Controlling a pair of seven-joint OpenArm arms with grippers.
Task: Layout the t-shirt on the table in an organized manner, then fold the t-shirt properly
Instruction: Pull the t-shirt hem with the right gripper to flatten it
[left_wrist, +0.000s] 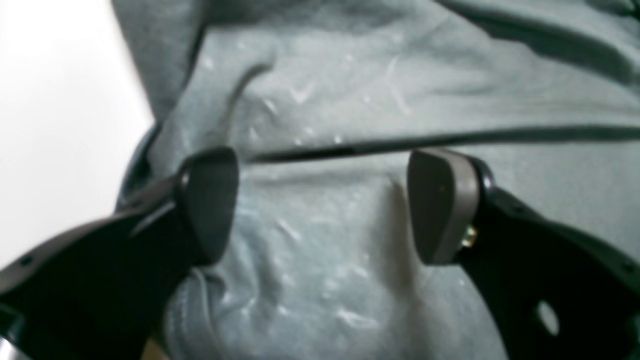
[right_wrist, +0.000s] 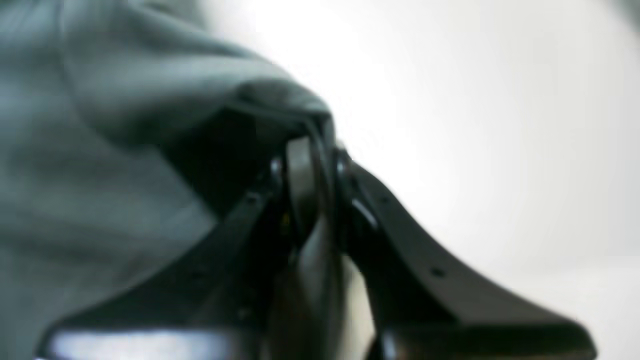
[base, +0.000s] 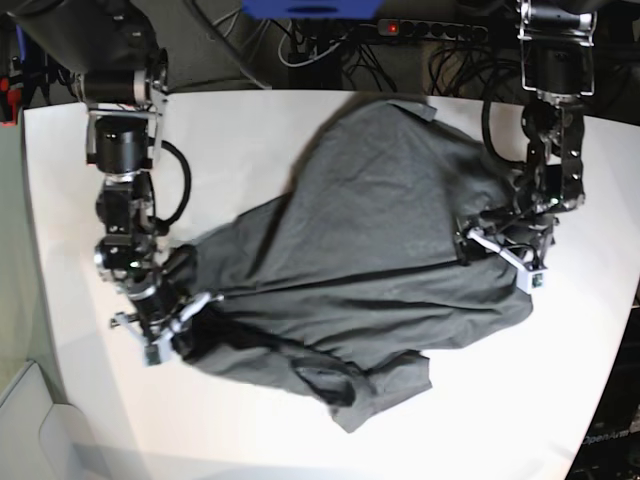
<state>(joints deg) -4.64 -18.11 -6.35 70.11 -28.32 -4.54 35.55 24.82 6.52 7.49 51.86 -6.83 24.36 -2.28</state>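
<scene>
You are early in the task: the t-shirt (base: 370, 260) lies crumpled on the table (base: 250, 130) (nothing folded yet), right gripper (right_wrist: 312, 165) clamped on its edge, left gripper (left_wrist: 322, 205) spread apart over the cloth.

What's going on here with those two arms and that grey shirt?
A two-armed robot is working on a dark grey t-shirt lying rumpled on a white table. Its right hand is pinched shut on one edge of the cloth, while its left hand sits open over the opposite side. The shirt is not yet flat or folded.
</scene>
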